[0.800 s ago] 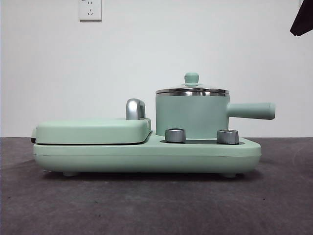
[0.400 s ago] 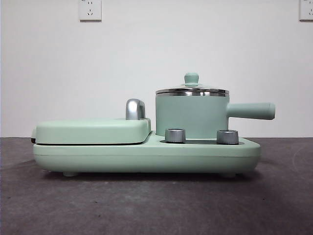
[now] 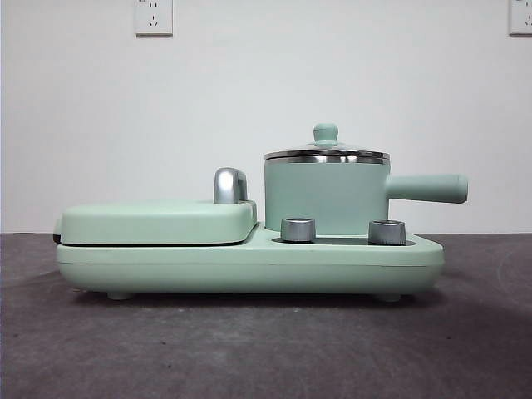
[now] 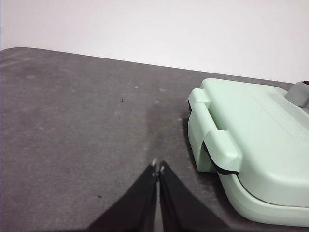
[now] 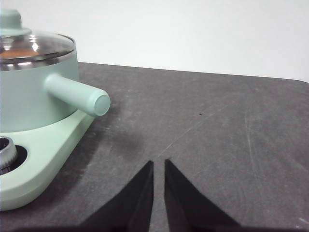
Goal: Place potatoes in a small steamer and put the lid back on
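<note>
The small steamer (image 3: 326, 198) stands on the right half of the mint-green cooker base (image 3: 249, 268), its side handle (image 3: 428, 189) pointing right. The glass lid (image 3: 326, 155) sits closed on it. In the right wrist view, an orange-brown patch of the potato (image 5: 9, 53) shows through the lid (image 5: 43, 46). My right gripper (image 5: 159, 163) is shut and empty over the table, beside the steamer's handle (image 5: 77, 94). My left gripper (image 4: 158, 166) is shut and empty over the table, beside the flat griddle (image 4: 256, 140). Neither arm shows in the front view.
The closed flat griddle (image 3: 158, 223) fills the base's left half, with a steel handle at its right end. Two steel dials (image 3: 298, 229) (image 3: 386, 232) sit in front of the steamer. Dark grey table lies on both sides of the cooker.
A black arm tip at the front view's top right corner one second ago has left the picture. The steamer, lid and griddle have not moved.
</note>
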